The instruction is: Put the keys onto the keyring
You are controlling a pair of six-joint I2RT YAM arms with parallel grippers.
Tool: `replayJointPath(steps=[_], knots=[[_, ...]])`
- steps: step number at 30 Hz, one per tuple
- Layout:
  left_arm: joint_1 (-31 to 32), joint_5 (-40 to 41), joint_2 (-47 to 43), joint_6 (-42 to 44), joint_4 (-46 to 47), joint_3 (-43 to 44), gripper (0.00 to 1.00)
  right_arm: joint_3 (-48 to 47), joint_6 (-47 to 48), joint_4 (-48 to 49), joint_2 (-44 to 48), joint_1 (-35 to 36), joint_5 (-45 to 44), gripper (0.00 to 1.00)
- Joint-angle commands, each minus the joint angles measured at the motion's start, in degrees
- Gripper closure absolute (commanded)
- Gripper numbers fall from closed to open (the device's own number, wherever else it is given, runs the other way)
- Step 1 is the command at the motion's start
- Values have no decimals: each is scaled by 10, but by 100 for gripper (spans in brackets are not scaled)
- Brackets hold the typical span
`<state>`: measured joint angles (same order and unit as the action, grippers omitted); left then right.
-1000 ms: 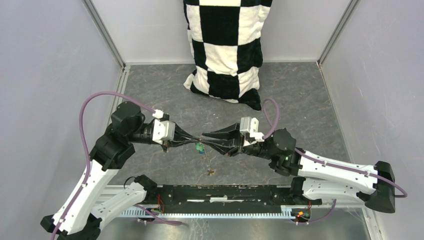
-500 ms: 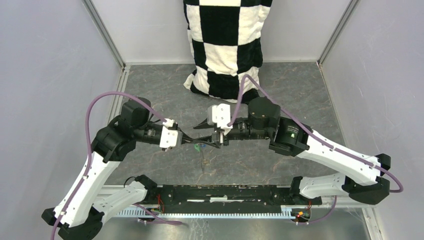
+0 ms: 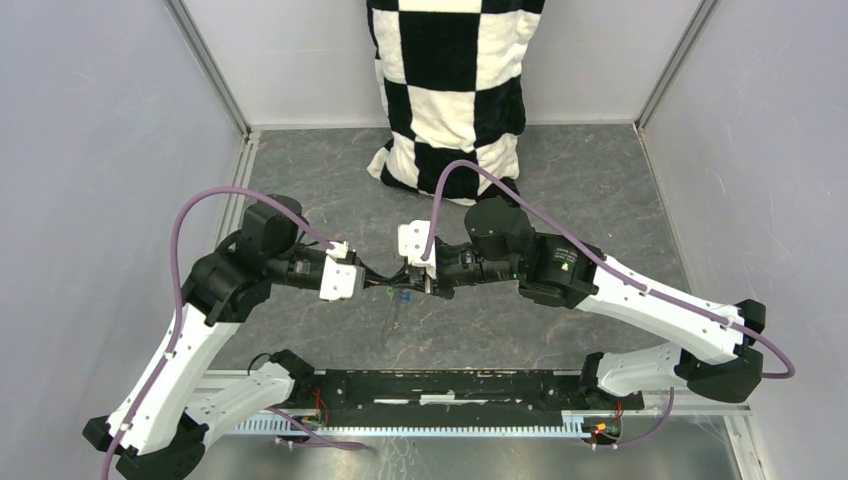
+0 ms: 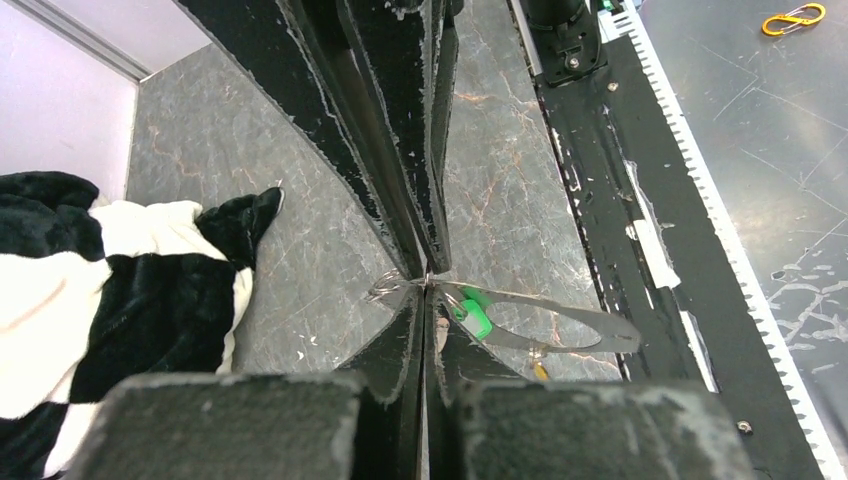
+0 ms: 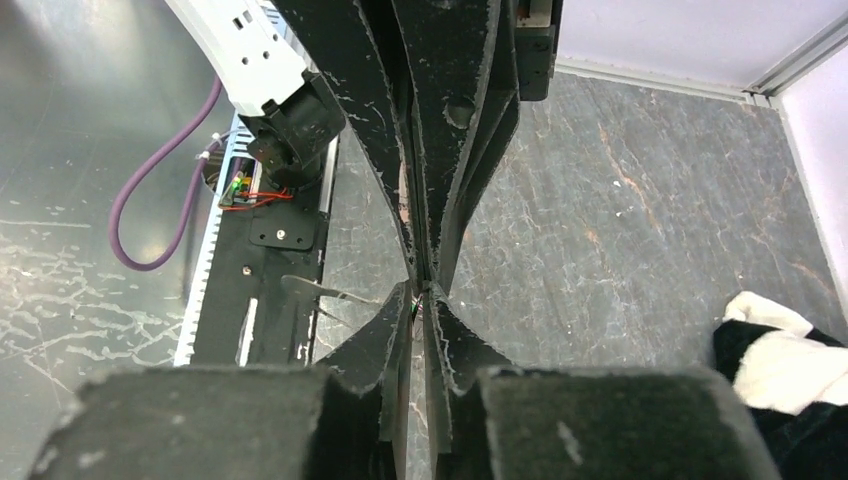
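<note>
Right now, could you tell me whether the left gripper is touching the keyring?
Touching. The left wrist view shows the left gripper pinched shut on one end of the keyring.

The bench [image 3: 600,200] is a grey, marble-veined slab. A black-and-white checked cloth [image 3: 450,90] rests its lower end on the far middle of it, one black corner spread flat on the slab. Along the edge opposite the cloth runs a black rail [image 3: 450,385] with a white toothed strip. Beyond that rail from the cloth, an orange clip [image 4: 795,17] lies on scratched metal sheet.
</note>
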<state>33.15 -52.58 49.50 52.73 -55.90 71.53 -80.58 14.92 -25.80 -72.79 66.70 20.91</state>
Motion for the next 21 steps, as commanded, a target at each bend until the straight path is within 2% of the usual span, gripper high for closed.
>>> replayJointPath(steps=[1, 3, 7, 10, 12, 15, 16, 17, 18, 21], knots=[[1, -14, -3, 22, 8, 30, 98, -17, 6, 12, 0, -1, -18, 91], [1, -12, -3, 22, 8, 30, 98, -16, 11, 8, -2, -1, -24, 100], [1, -3, -5, -28, 47, 25, 96, 36, 25, 59, 29, -1, -87, 100], [1, 16, -11, -98, 109, 19, 92, 170, 33, 204, 99, -2, -122, 100], [1, 26, -13, -146, 145, 18, 78, 258, 32, 315, 135, -4, -135, 100], [1, 38, -12, -199, 181, 18, 70, 358, 16, 454, 155, -14, -144, 99], [1, 45, -12, -214, 192, 17, 53, 385, 11, 503, 157, -19, -142, 100], [1, 55, -13, -234, 203, 16, 31, 405, 4, 537, 155, -23, -146, 100], [1, 68, -14, -263, 218, 14, 24, 421, -8, 568, 152, -32, -148, 100], [1, 100, -15, -278, 229, 17, 23, 445, -27, 630, 138, -62, -151, 100]])
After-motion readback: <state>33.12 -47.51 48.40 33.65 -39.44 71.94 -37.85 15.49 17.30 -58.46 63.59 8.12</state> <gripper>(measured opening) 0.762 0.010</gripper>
